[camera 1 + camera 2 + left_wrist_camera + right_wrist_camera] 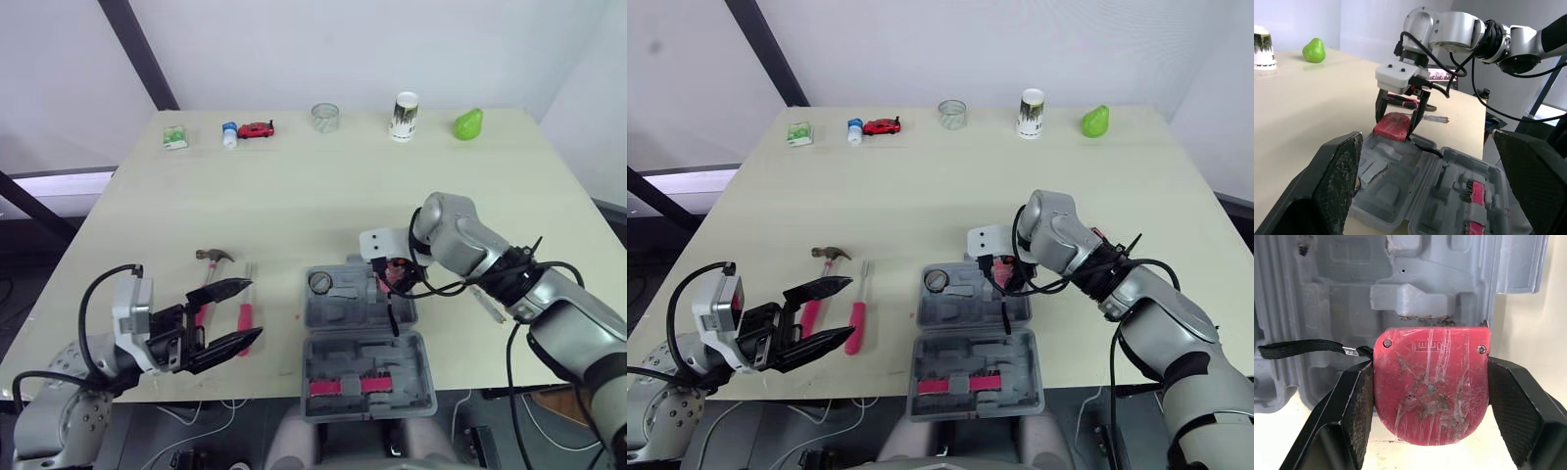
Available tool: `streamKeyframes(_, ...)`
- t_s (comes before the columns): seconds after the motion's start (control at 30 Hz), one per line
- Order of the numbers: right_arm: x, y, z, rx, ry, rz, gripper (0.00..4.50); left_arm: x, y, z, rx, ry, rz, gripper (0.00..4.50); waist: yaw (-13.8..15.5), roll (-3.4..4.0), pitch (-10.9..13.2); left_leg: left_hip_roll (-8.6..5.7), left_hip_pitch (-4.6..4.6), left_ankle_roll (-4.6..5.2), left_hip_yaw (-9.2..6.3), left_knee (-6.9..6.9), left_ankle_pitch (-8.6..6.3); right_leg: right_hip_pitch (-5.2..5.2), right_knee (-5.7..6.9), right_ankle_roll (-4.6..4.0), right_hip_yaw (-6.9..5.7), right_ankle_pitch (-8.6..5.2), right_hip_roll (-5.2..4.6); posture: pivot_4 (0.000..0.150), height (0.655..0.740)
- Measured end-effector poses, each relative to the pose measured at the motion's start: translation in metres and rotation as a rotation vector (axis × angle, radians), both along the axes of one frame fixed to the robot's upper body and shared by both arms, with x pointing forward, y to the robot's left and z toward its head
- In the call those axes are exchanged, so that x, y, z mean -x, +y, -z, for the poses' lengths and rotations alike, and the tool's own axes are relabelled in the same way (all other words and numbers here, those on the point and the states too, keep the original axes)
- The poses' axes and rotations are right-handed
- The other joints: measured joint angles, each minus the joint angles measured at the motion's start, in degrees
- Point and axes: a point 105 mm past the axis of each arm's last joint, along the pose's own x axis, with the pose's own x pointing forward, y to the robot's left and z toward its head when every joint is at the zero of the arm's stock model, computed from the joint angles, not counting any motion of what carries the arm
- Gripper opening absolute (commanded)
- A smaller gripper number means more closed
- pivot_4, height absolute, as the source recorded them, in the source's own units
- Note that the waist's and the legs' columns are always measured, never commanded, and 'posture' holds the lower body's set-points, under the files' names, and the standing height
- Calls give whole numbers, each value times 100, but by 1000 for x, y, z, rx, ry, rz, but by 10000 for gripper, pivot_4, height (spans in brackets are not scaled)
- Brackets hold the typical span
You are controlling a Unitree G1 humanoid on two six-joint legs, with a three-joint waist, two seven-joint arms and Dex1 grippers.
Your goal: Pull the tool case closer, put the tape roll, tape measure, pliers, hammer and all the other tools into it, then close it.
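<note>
red tape measure (pixel 1431 387) in right end effector (pixel 1431 404), at tool case (pixel 1342 293) edge

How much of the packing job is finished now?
Done: tool case lies open near the front edge, seemingly with the tape roll inside. In hand: the right gripper holds the tape measure over it. Left: the hammer by the open left gripper, then closing.

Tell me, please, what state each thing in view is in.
tool case: open, both halves lying flat.
right gripper: shut on the tape measure.
tape measure: held at the case's edge, not yet stowed.
left gripper: open, empty.
hammer: lying on the table, outside the case.
</note>
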Motion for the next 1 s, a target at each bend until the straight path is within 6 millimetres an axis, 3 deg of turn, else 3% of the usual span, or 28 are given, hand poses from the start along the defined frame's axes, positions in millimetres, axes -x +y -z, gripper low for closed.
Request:
streamKeyframes(0.57,-4,3,13,11,13,9,28322,-4,-5,-5,6,1,-22,45000,-5,0,0,-2,0,0,0,-1,0,0,0,0,0,0,1,1500,7400)
streamKeyframes(0.63,-4,3,14,11,15,6,38817,-4,-5,-5,7,1,-21,45000,-5,0,0,-2,0,0,0,-1,0,0,0,0,0,0,1,1500,7400)
streamKeyframes(0.7,-3,5,15,8,21,-1,43763,-4,-5,-5,7,1,-21,45000,-6,0,0,-2,0,0,0,-1,0,0,0,0,0,0,1,1500,7400)
streamKeyframes(0.9,-4,5,15,-1,8,0,43763,-3,-9,-8,3,-7,-9,45000,-5,0,0,-2,1,-1,0,-1,0,0,0,0,0,0,0,1500,7400)
streamKeyframes(1.0,0,0,5,-55,7,14,43763,-3,-10,-8,3,-6,-3,45000,17,0,0,0,-1,0,-2,-1,0,0,-1,0,-1,0,-1,1500,7400)
